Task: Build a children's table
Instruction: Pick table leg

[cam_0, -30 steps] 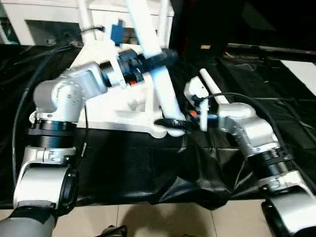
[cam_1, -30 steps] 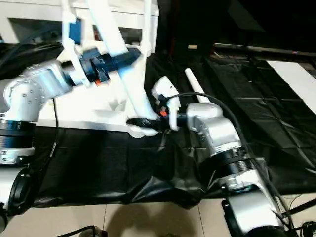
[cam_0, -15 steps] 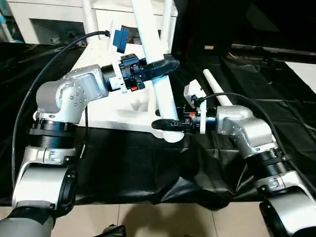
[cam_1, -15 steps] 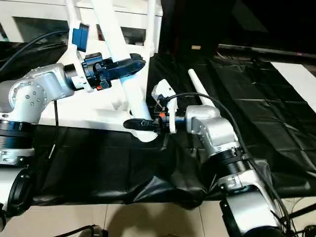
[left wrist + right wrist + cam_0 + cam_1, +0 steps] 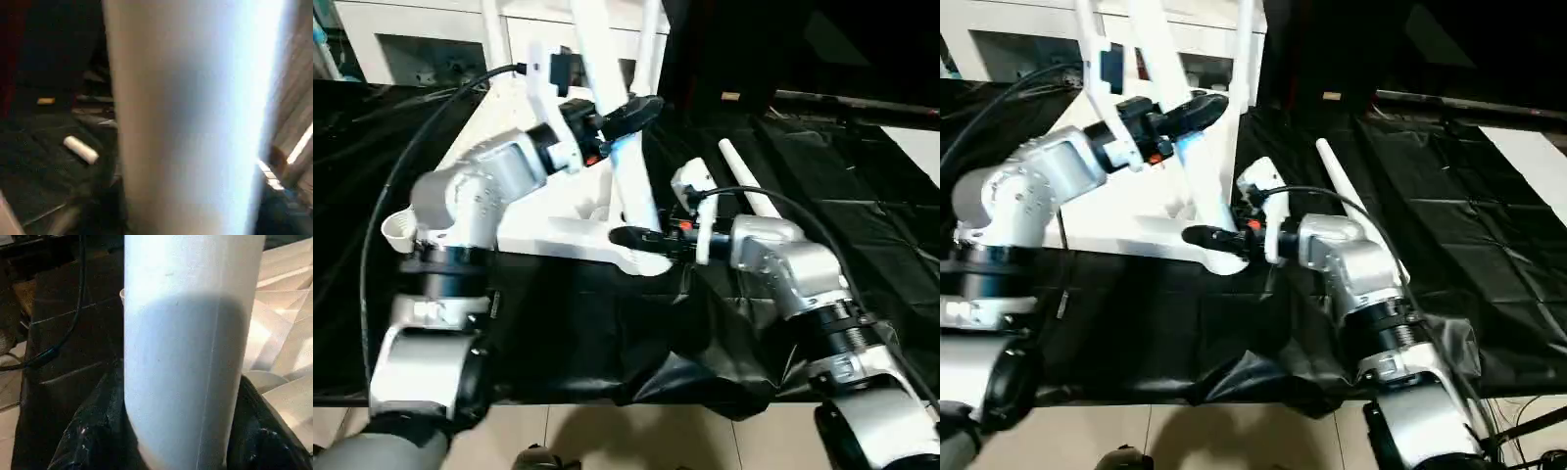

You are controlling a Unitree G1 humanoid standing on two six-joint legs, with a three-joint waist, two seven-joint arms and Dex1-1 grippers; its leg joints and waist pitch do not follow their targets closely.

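Leg (image 5: 631, 186) grasped by right gripper (image 5: 641, 238) near socket; left gripper (image 5: 625, 111) grip unclear (blurred), leg top cut off.

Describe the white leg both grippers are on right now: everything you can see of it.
The leg is a smooth white plastic tube, standing tilted, its lower end at the near corner socket of the upturned white tabletop. The left gripper clasps it higher up; the right gripper closes around it near the base. Its top runs out of view.
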